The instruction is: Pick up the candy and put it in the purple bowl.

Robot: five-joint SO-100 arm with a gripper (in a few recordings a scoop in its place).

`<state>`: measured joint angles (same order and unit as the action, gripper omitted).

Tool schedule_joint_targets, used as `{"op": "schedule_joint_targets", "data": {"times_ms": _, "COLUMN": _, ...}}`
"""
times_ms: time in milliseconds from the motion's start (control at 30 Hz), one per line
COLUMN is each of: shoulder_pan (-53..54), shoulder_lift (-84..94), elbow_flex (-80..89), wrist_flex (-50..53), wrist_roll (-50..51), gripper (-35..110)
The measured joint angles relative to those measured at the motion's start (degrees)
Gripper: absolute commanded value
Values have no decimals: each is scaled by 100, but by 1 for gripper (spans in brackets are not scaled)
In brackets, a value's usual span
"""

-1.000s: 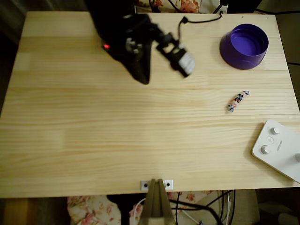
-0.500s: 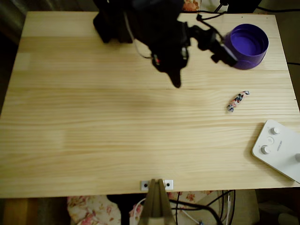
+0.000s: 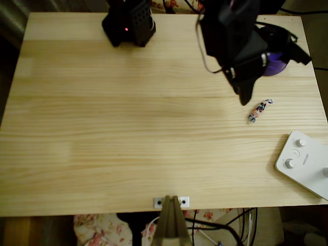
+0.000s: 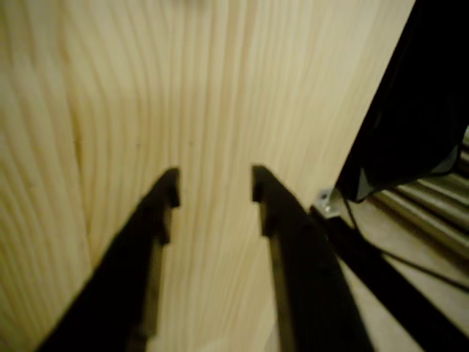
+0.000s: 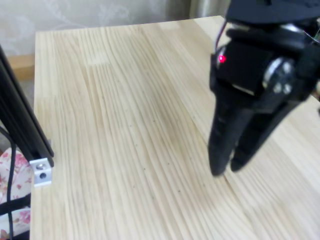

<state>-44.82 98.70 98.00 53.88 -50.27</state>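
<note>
The candy (image 3: 260,110), a small wrapped sweet in pink, white and dark blue, lies on the wooden table (image 3: 128,133) at the right in the overhead view. My black gripper (image 3: 246,98) points down just to the upper left of it, apart from it. In the wrist view the gripper (image 4: 215,189) is open with bare wood between its fingers. The fixed view shows the gripper (image 5: 227,167) hanging a little above the wood. The purple bowl (image 3: 274,67) at the back right is mostly hidden under my arm.
A white device with knobs (image 3: 305,164) lies at the table's front right corner. The arm's base (image 3: 128,23) stands at the back edge. A metal bracket (image 3: 171,201) and a black post (image 5: 20,125) sit at the front edge.
My arm has swung to the right across the back of the table, from the upper middle to over the bowl. The gripper tip now hangs close to the candy, which has not moved.
</note>
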Motion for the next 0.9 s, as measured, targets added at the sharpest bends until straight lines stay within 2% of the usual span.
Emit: {"op": "schedule_joint_targets", "data": {"times_ms": 900, "shoulder_pan": -765, "shoulder_lift": -3454, "elbow_flex": -3357, "wrist_flex": 721, "wrist_roll": 53, "gripper": 17}}
